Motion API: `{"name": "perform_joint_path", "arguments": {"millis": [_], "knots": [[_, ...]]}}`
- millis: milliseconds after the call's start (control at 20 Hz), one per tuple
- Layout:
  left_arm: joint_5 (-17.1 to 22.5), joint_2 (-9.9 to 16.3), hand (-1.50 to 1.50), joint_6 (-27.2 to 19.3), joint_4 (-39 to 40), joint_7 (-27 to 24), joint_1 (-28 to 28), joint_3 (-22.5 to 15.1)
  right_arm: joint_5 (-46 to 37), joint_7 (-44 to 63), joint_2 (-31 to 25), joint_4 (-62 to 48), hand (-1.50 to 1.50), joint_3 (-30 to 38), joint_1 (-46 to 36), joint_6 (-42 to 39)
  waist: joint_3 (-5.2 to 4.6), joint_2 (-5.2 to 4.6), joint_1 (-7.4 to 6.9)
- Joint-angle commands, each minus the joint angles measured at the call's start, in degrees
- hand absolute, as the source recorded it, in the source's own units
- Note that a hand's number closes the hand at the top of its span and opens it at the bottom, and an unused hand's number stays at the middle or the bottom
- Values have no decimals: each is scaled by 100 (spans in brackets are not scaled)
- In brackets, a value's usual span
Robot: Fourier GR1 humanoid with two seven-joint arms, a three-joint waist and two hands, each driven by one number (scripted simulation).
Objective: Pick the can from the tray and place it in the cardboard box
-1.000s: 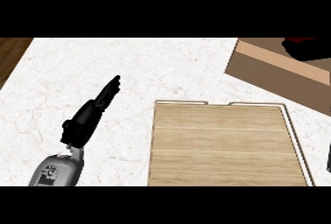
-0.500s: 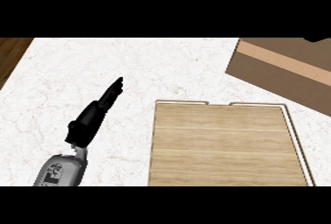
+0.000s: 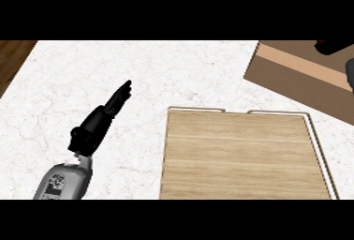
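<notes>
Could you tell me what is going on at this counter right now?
The wooden tray lies bare on the white counter, with no can on it. The right hand shows only partly, at the top right corner over the cardboard box, with something red at it, possibly the can. The left hand rests open, left of the tray.

— What is the surface?
— A white marbled counter [image 3: 138, 70], with dark wood floor showing past its left edge.
— And what lies on it?
— A wooden tray [image 3: 242, 154] with a thin pale rim, and a cardboard box [image 3: 297, 79] at the upper right corner, near the tray.
</notes>
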State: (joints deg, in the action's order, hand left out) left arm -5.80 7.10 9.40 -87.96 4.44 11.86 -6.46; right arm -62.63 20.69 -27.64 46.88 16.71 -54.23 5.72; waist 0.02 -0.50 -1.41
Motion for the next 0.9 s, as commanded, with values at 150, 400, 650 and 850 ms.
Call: {"name": "perform_joint_path", "arguments": {"millis": [150,400,650,850], "knots": [[-74,-79,0,29,-26,-19,-46,-117,642,-43,170,-1394,-150,764,-344,433,5,-22,-61],[92,-12,0,178,-143,190,46,27,953,-975,49,-2119,-150,1037,-380,1011,8,-22,-82],[-85,-156,0,-72,58,52,108,14,1921,-1825,28,-1600,-150,1874,-306,1659,14,-19,11],[-141,-168,0,-78,-88,117,-83,-75,2804,-2345,60,-1322,-150,2523,-234,1646,11,36,73]]}}
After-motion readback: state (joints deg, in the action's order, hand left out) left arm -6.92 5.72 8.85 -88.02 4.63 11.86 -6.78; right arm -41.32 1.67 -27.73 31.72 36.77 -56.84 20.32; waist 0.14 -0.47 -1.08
